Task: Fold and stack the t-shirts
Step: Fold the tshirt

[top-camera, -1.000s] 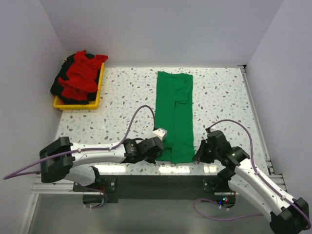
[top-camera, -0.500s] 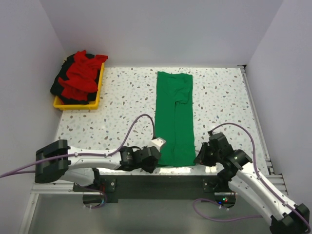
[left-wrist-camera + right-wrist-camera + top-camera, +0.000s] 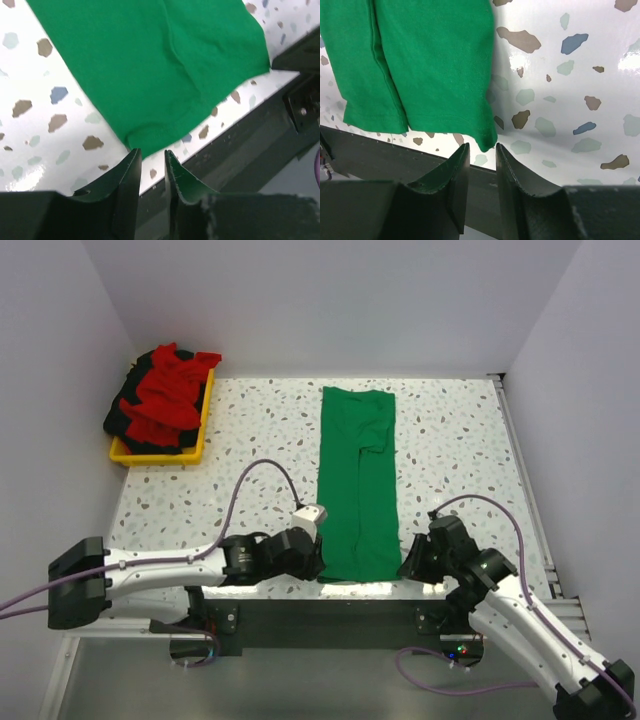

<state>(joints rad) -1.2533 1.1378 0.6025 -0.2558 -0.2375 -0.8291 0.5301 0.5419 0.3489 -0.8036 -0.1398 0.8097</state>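
A green t-shirt [image 3: 358, 480], folded lengthwise into a long strip, lies flat in the middle of the table. Its hem reaches the near edge. My left gripper [image 3: 317, 564] sits at the hem's near left corner. In the left wrist view the left gripper [image 3: 152, 159] has its jaws a narrow gap apart and empty, with the green t-shirt [image 3: 150, 65] just ahead of the tips. My right gripper [image 3: 405, 566] sits at the near right corner. In the right wrist view the right gripper [image 3: 482, 150] is also narrowly open, and the corner of the t-shirt [image 3: 420, 65] lies just ahead of the gap, not pinched.
A yellow tray [image 3: 198, 443] at the far left corner holds a heap of red and black shirts [image 3: 160, 400]. The table's dark front rail [image 3: 330, 620] runs right under both grippers. White walls close in the left, back and right sides.
The left gripper has barely moved and is still at the hem's left corner. The shirt's hem lies slightly nearer the front edge. The right gripper has barely shifted.
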